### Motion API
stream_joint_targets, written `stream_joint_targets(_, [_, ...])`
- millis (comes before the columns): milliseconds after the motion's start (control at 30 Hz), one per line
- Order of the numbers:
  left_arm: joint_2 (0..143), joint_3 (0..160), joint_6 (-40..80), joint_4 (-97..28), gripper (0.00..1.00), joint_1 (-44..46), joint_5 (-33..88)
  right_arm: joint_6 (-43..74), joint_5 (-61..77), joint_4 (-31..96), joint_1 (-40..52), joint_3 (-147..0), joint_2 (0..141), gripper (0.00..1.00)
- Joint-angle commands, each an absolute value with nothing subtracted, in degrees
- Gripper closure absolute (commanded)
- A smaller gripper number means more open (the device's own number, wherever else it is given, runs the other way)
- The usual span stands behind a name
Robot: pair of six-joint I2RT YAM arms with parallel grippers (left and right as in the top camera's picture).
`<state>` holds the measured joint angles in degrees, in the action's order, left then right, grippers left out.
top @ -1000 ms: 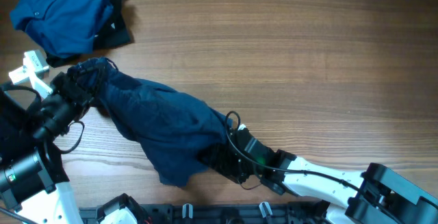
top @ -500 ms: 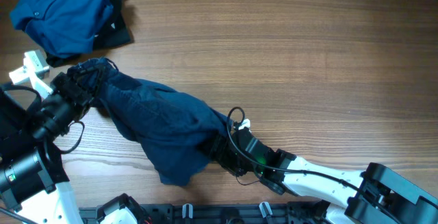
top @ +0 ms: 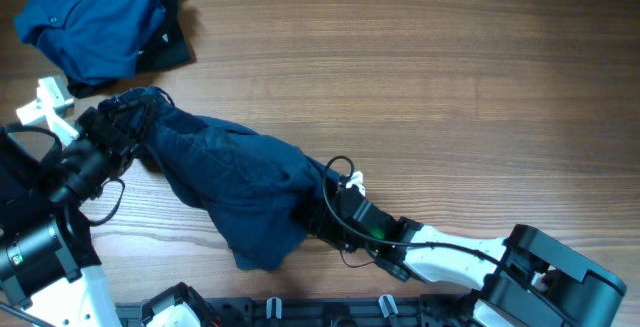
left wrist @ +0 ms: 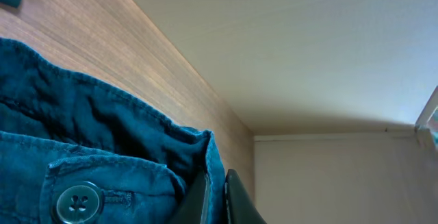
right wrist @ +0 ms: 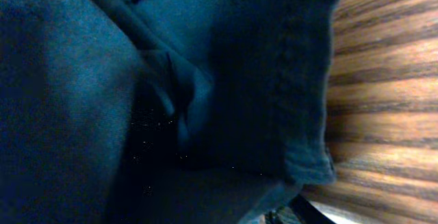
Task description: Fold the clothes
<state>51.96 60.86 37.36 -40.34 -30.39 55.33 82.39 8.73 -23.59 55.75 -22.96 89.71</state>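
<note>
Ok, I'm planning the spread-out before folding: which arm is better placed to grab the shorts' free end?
Right, probably: the right end effector sits at the navy shorts' loose hem; the left end effector is shut on the waistband.

Bare table [top: 450,87] lies open beyond and right of the navy shorts [top: 235,182]. Obstructions: blue shirt [top: 95,17] heaped past their left end; left gripper [top: 108,129] and right gripper [top: 320,224] at either end.

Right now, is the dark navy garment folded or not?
Not folded. The navy garment hangs bunched and rumpled from the raised left gripper, slanting down toward the right gripper, with no flat, squared layers.
</note>
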Motion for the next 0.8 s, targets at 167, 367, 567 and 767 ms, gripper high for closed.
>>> stream_joint_targets(167, [51.81, 61.52, 39.99, -41.45, 0.96, -30.59, 56.80, 81.21, 7.49, -23.75, 56.07, -24.34, 91.68, 0.96])
stream_joint_targets(367, [51.81, 61.52, 39.94, -41.41, 0.95, -30.59, 57.17, 81.12, 7.46, -24.16, 56.05, -24.56, 91.66, 0.96])
stream_joint_targets(567, [51.75, 61.52, 39.92, -41.36, 0.95, -30.59, 57.84, 75.96, 7.49, -26.37, 54.74, -24.75, 88.44, 0.95])
stream_joint_targets(767, [51.70, 61.52, 39.92, -41.12, 0.96, -30.61, 60.73, 68.99, 9.28, -20.05, 50.57, -26.74, 76.36, 0.96])
